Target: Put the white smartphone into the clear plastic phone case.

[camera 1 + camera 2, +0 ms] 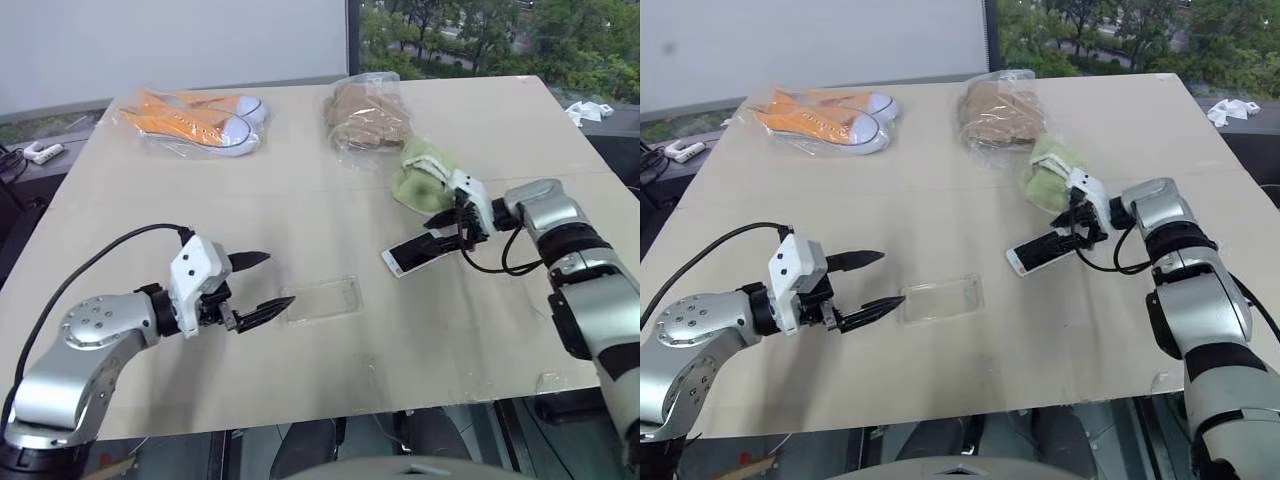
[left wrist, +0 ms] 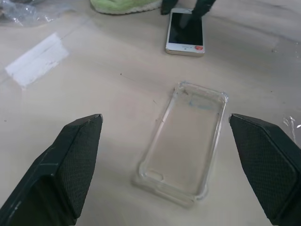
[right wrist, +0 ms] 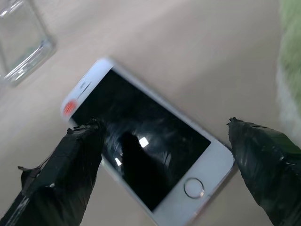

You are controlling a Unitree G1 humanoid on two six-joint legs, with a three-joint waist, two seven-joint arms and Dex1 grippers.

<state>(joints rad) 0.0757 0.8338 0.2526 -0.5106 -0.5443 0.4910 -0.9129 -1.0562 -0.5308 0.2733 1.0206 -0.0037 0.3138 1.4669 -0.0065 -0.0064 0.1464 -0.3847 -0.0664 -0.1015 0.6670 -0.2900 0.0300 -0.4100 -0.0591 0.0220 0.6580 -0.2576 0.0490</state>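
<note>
White smartphone [image 1: 412,257] flat, screen up – long axis toward clear plastic phone case [image 1: 320,299]; both grippers gape empty.

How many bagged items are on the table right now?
2: orange sneakers in a clear bag at the far left of the table; a tan item in a clear bag at far centre.

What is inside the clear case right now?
Nothing: the case lies open side up, with bare table showing through it. The phone lies apart, screen up.

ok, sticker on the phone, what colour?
Orange-red, on the phone's white edge; right wrist view shows it best.
</note>
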